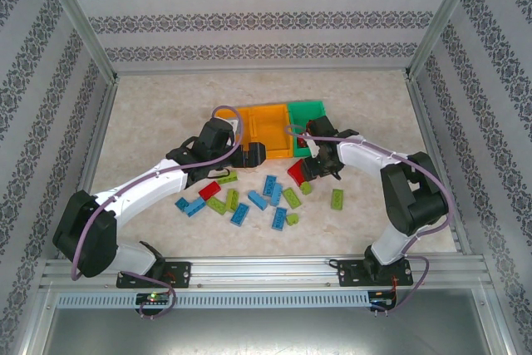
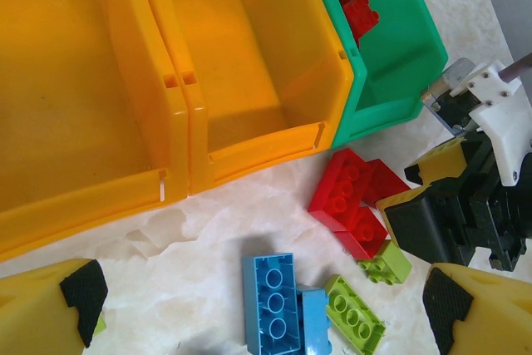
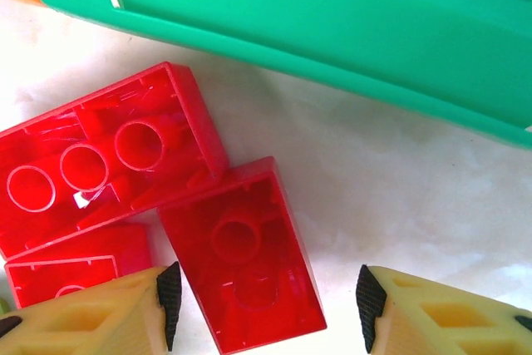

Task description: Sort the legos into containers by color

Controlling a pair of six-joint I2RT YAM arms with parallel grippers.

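Three joined bins stand at the back: two orange bins (image 1: 262, 126) and a green bin (image 1: 307, 114) with a red brick (image 2: 359, 16) inside. Red, blue and lime legos lie scattered in front of them (image 1: 257, 199). My right gripper (image 1: 312, 168) is open and low over a cluster of red bricks (image 2: 349, 193). Its fingers straddle a small upside-down red brick (image 3: 241, 263) beside the green bin's wall (image 3: 332, 14). My left gripper (image 2: 264, 301) is open above an upside-down blue brick (image 2: 273, 301), just in front of the orange bins (image 2: 249, 81).
A lime brick (image 2: 353, 315) and a smaller lime one (image 2: 386, 262) lie next to the blue and red bricks. Another red brick (image 1: 209, 190) sits by the left arm. Patterned walls and metal posts (image 1: 83, 31) enclose the table.
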